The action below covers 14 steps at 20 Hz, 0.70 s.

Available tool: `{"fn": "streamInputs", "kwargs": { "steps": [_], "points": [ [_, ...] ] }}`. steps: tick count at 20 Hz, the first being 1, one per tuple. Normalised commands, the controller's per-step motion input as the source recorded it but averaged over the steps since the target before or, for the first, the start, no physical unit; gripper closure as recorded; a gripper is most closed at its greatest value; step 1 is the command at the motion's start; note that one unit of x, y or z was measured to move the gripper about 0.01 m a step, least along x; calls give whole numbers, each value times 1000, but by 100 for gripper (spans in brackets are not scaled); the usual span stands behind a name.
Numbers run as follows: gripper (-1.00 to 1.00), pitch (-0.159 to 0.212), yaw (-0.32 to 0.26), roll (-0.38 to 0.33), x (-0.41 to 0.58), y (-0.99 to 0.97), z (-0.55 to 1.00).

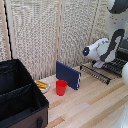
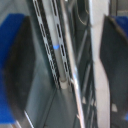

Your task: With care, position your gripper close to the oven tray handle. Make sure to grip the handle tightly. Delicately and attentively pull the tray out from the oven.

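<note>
In the exterior view my gripper (image 1: 99, 63) hangs from the white arm at the right, low over the oven tray (image 1: 106, 70). The tray is a dark wire rack that sticks out over the table. Its handle (image 1: 94, 73) is the thin bar along the outer edge. The oven (image 1: 124, 50) is mostly hidden behind the arm at the right edge. In the wrist view the gripper (image 2: 64, 55) is open. Its blue-tipped fingers (image 2: 11, 60) stand wide apart on either side of the rack's bars (image 2: 75, 75). I cannot tell if they touch the bars.
An upright dark blue flat box (image 1: 68, 74) stands left of the rack. A red cup (image 1: 61, 87) and a small plate with food (image 1: 42, 85) sit in front of it. A big black fabric case (image 1: 20, 97) fills the exterior view's lower left. A slatted screen (image 1: 45, 30) lines the back.
</note>
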Motion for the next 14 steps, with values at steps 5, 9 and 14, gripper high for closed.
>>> {"fn": "streamInputs", "kwargs": {
  "steps": [5, 9, 14],
  "points": [
    [100, 41, 327, 33, 0, -246, 0],
    [100, 51, 320, 106, 0, -143, 0],
    [100, 55, 268, 99, 34, -3, 30]
  ]
}}
